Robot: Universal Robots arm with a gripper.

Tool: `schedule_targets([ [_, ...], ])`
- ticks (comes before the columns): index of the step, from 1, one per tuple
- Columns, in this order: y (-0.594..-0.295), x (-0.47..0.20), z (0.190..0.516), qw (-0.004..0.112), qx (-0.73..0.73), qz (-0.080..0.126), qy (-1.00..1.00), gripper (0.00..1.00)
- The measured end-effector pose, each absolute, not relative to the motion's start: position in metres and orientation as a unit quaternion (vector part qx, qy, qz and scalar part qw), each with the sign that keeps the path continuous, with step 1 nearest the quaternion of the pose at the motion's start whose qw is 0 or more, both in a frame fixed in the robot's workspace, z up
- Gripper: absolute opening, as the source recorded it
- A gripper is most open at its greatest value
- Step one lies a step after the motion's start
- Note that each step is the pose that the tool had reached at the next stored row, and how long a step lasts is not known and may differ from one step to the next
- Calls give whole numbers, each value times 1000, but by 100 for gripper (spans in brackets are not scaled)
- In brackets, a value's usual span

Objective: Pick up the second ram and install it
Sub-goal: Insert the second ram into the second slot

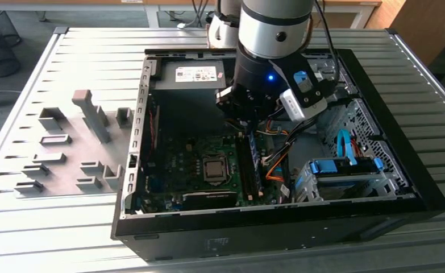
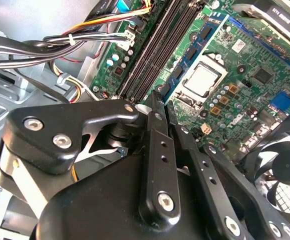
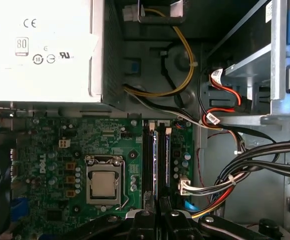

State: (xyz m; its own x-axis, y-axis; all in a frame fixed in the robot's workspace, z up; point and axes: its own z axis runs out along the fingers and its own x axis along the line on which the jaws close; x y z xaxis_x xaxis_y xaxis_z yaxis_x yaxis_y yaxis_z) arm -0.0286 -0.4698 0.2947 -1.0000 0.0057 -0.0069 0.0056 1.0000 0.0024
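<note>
the arm reaches down into the open computer case (image 1: 404, 187) that lies on the slatted surface (image 1: 48, 227), and the gripper (image 3: 157, 202) hangs just over the memory slots (image 3: 155, 160) beside the square silver processor socket (image 3: 104, 184) of the motherboard (image 3: 50, 150). in both wrist views its two black fingers (image 2: 157, 145) stand drawn nearly together, pointing down at the near end of the slot row; a thin stick is pinched between them.

the second ram (image 3: 160, 152) hangs from the fingertips, still above the slots: in the first wrist view two long thin sticks run side by side, one with a blue-green edge, and in the second wrist view one blue stick (image 2: 157, 55) runs from the fingertips up past the processor, away from the bundle of coloured cables (image 2: 85, 37).

the gray fixture blocks (image 1: 63, 148) on the surface at the exterior view's left look bare of any stick, so the pick-up seems done. judging from this, the task is in its late part: the stick is held over the slots, and what may be left is the lowering in, the final seating and letting go
</note>
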Motion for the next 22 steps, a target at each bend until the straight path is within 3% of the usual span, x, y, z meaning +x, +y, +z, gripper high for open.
schedule_targets([
  [22, -478, -29, 260, 3, 9, 1, 1000, 14],
])
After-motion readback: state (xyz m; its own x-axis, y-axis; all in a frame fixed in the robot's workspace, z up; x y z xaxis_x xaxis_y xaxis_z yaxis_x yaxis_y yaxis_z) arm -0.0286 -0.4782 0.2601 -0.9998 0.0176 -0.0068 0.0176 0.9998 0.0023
